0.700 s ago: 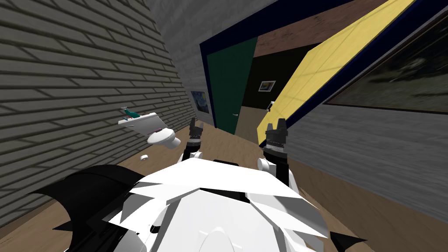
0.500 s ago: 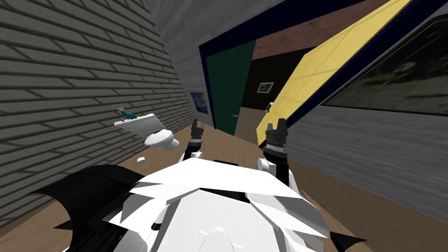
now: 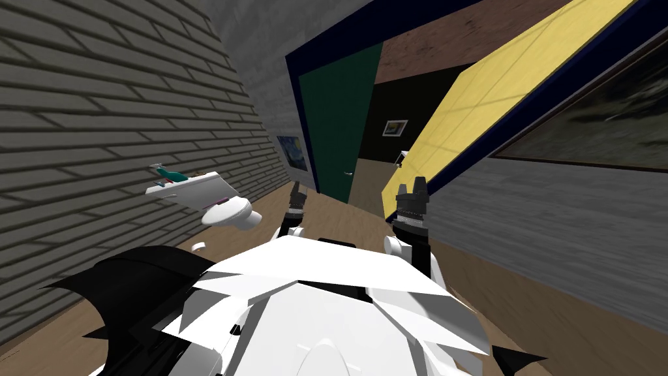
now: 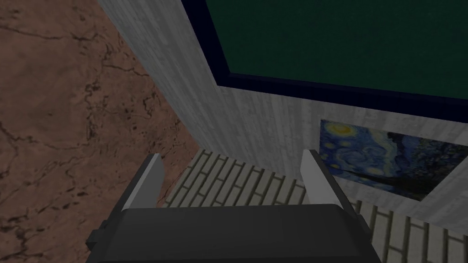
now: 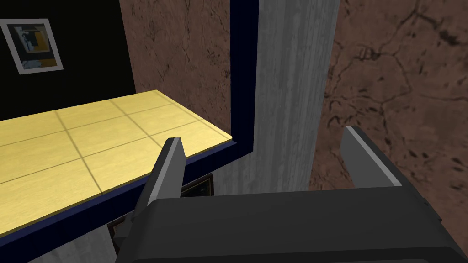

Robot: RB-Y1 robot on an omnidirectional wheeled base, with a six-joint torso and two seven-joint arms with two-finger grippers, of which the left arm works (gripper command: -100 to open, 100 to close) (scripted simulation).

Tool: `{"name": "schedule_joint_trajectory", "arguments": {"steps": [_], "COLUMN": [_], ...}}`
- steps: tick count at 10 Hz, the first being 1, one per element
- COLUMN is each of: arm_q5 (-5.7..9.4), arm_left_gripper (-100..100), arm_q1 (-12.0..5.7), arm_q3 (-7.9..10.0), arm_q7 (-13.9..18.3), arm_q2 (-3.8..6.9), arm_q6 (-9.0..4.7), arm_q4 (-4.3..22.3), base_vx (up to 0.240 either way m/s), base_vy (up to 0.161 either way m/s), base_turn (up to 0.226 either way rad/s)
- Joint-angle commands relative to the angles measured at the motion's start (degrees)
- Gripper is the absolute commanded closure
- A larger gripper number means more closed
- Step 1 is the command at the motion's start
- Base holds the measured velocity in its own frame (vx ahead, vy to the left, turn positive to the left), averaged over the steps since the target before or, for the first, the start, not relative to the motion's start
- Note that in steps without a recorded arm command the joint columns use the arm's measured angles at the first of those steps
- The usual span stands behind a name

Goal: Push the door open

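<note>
A grey brick wall [image 3: 98, 117] runs along my nine o'clock. The yellow door [image 3: 496, 98] slants at one o'clock, standing open from its navy frame [image 3: 291, 111]. A dark green panel [image 3: 336, 124] stands at twelve. The right gripper [image 3: 411, 187], fingers spread, hangs well short of the door, not touching it. The left gripper [image 3: 297, 190], at eleven, is spread too.

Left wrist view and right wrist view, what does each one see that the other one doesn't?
Left wrist view's own: the green door, a swirly blue painting, a brick wall and the open left end effector. Right wrist view's own: the yellow door, a small framed picture against a black area and the open right end effector. Both share the dark blue door frame, the grey wall and a brown mottled surface.
</note>
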Motion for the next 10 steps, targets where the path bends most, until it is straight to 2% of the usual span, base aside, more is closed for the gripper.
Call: {"name": "schedule_joint_trajectory", "arguments": {"steps": [1, 4, 10], "arm_q5": [0.06, 0.03, -0.01], "arm_left_gripper": [-100, -100, -100], "arm_q1": [-0.41, -1.73, -3.52], "arm_q3": [-0.02, -0.41, -0.94], "arm_q7": [0.1, 0.2, 0.4], "arm_q2": [0.35, 1.00, 1.64], "arm_q6": [-0.47, -1.44, -2.76], "arm_q4": [1.7, 6.3, 12.5], "base_vx": [0.116, 0.128, 0.112], "base_vy": [-0.022, -0.031, -0.017], "base_turn": [-0.034, -0.048, -0.039]}}
